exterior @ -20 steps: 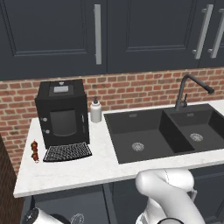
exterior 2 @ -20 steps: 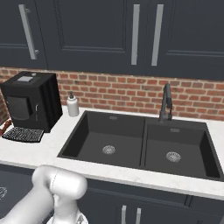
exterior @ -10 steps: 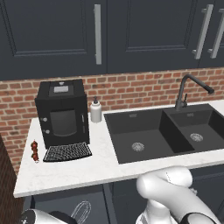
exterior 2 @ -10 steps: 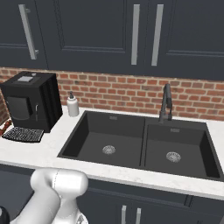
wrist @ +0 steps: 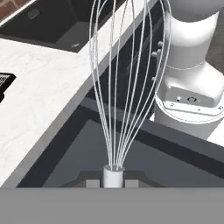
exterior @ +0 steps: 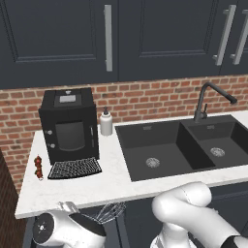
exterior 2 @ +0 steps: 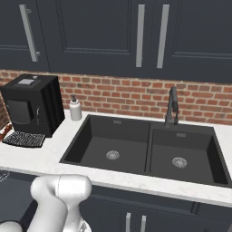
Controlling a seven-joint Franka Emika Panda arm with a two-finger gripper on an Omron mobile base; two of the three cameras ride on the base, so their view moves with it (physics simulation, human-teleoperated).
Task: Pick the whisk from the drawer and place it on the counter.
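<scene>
Left base view: the whisk [exterior: 107, 211] shows its wire loops just below the front edge of the desk [exterior: 109, 181], left of the sink [exterior: 181, 145] and in front of the coffee machine [exterior: 69, 127]. It sits lifted, beside the robot's white wrist, not yet over the slab.

Right base view: the desk [exterior 2: 41, 161] carries the coffee machine [exterior 2: 31, 105] and a soap bottle [exterior 2: 75, 109] at the brick wall. The arm bends down low at the bottom left; the claw's state cannot be judged here.

Hand view: the claw [wrist: 113, 181] is pressed together on the whisk [wrist: 124, 83] at its collar, loops pointing away toward the desk edge. The open drawer [wrist: 144, 164] lies directly beneath, so the whisk is clear of its floor but within its outline.

Risk, as judged: the loops stand close to the desk's thick edge; a forward move before enough lift would snag the wires. The narrow pinch could also let the whisk pivot or slip.
</scene>
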